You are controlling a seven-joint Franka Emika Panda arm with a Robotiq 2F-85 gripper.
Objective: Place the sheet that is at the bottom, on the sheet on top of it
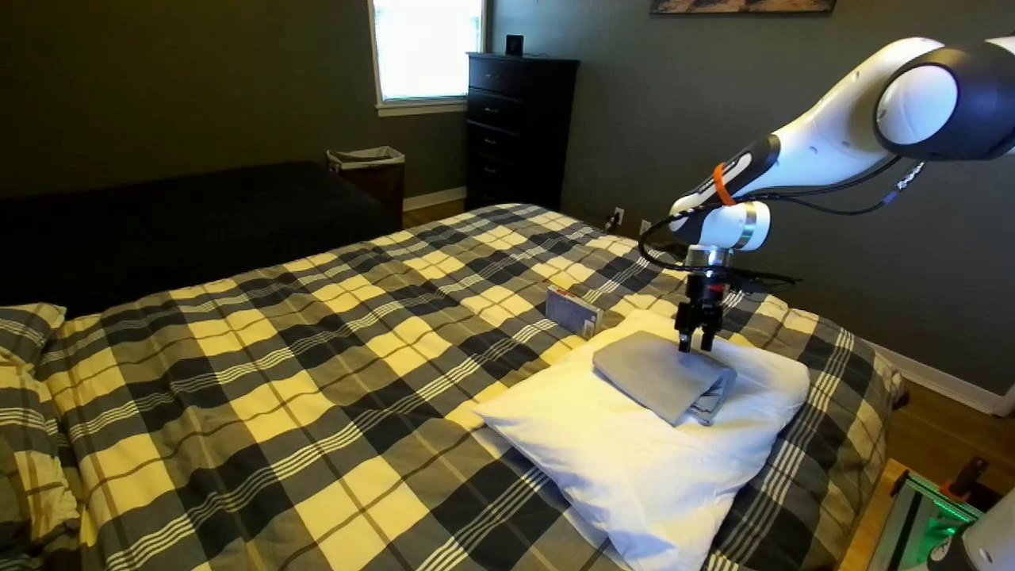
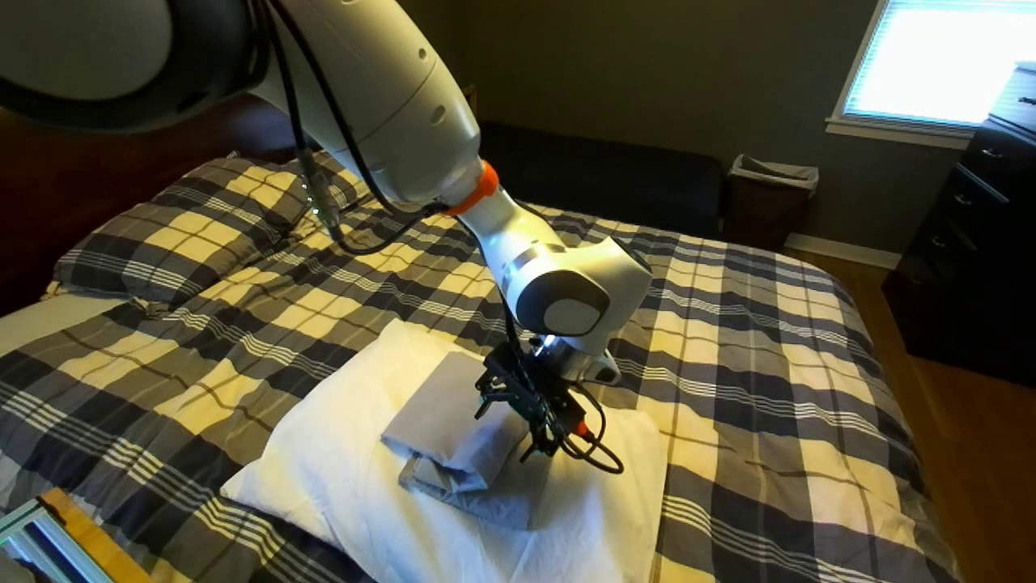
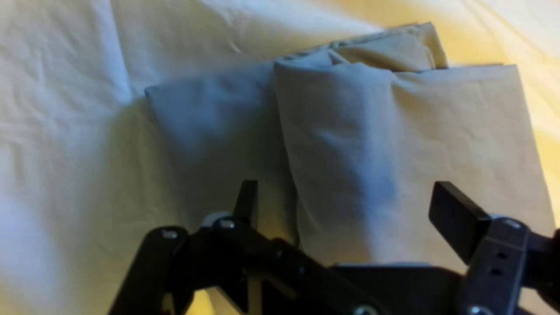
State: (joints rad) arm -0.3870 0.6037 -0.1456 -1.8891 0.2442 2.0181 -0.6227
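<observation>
A grey folded sheet (image 1: 650, 369) lies on a white pillow (image 1: 634, 468). In an exterior view, its upper folded part (image 2: 453, 413) rests over a flatter bottom layer (image 2: 510, 498) that sticks out from under it. In the wrist view, the upper part (image 3: 332, 127) is at the right and the bottom layer (image 3: 210, 113) shows at the left. I cannot tell whether they are one cloth. My gripper (image 1: 695, 347) is open and empty, above the sheet. In the wrist view, the gripper (image 3: 345, 201) has one finger over the bottom layer and one over the upper part.
The pillow lies on a bed with a plaid cover (image 1: 317, 396). A small blue-grey box (image 1: 572, 312) stands beside the pillow. Plaid pillows (image 2: 194, 219) lie at the bed's head. A metal frame (image 1: 920, 515) with green light is beside the bed. A dark dresser (image 1: 515, 127) stands against the wall.
</observation>
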